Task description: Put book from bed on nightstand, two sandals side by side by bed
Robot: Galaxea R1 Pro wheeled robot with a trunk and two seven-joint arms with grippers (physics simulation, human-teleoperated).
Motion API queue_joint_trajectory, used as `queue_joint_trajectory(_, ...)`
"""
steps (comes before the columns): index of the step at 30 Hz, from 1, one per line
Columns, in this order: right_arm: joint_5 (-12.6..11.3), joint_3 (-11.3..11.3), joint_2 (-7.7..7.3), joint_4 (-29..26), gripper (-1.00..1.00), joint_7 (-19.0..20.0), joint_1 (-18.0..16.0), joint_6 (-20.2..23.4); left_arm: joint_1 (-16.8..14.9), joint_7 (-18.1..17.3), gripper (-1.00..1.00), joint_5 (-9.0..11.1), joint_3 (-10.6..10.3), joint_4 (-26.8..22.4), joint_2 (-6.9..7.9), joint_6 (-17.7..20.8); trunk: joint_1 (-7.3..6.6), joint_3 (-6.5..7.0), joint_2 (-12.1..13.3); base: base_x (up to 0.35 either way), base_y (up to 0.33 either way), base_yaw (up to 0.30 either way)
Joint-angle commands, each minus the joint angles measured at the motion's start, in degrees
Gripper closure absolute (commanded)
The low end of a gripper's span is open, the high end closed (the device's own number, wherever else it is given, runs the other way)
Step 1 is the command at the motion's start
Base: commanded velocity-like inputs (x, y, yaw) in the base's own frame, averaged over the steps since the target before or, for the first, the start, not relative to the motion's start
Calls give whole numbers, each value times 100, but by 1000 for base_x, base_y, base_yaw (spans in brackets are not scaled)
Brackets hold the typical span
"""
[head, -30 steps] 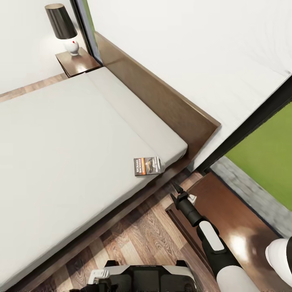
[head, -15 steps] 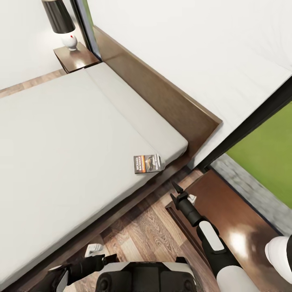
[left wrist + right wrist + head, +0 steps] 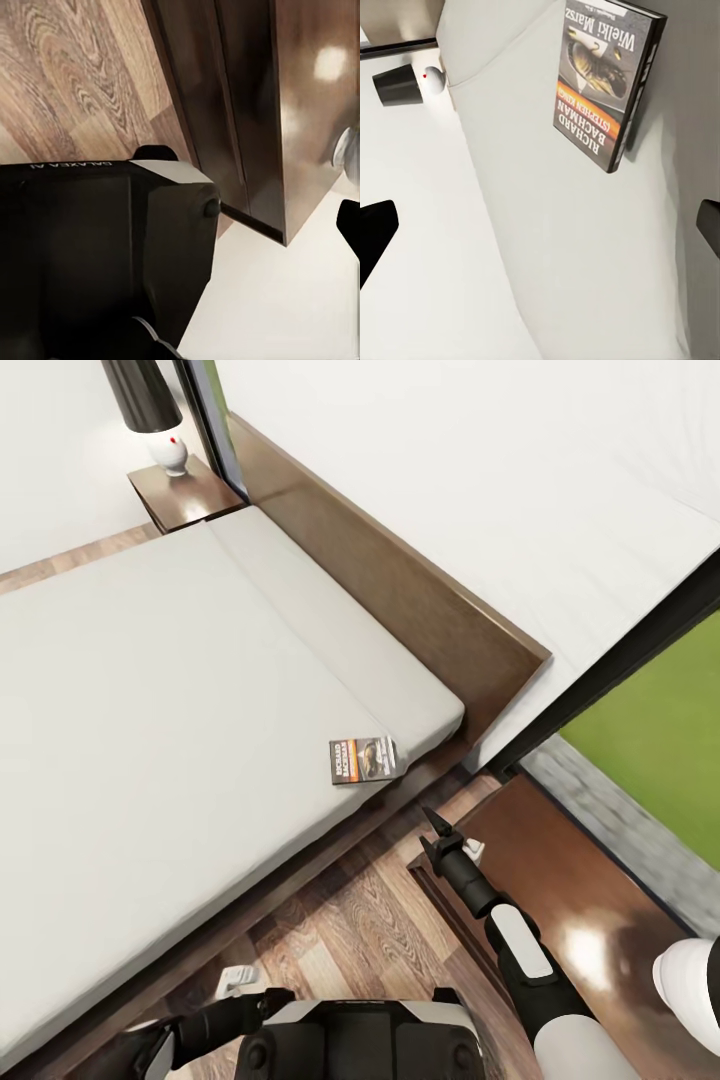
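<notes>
The right gripper [image 3: 437, 830] aims at the book [image 3: 364, 760] at 11 o'clock on the bed [image 3: 150, 690], jaws wide to grab it

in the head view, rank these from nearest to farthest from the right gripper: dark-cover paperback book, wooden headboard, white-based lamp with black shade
1. Dark-cover paperback book, on the mattress edge just ahead of the right gripper.
2. Dark brown wooden headboard, along the wall beyond the book.
3. White-based lamp with black shade, on the far nightstand.

book [image 3: 363, 760] on bed [image 3: 180, 690] corner | nightstand [image 3: 560, 880] right of bed
</notes>
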Motion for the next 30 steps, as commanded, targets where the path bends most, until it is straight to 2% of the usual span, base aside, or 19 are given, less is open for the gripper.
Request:
queue_joint_trajectory(1, -40, -23, 6, 1, -100, 3, -2, 52, -4, -37, -100, -31, 49, -5, -9, 59, 3, -7, -9, 0, 0, 0)
queue_joint_trajectory(30, -40, -20, 14, 0, -100, 3, -2, 52, -4, -63, -100, -32, 43, 0, -37, 59, 3, -8, -9, 9, 0, 1)
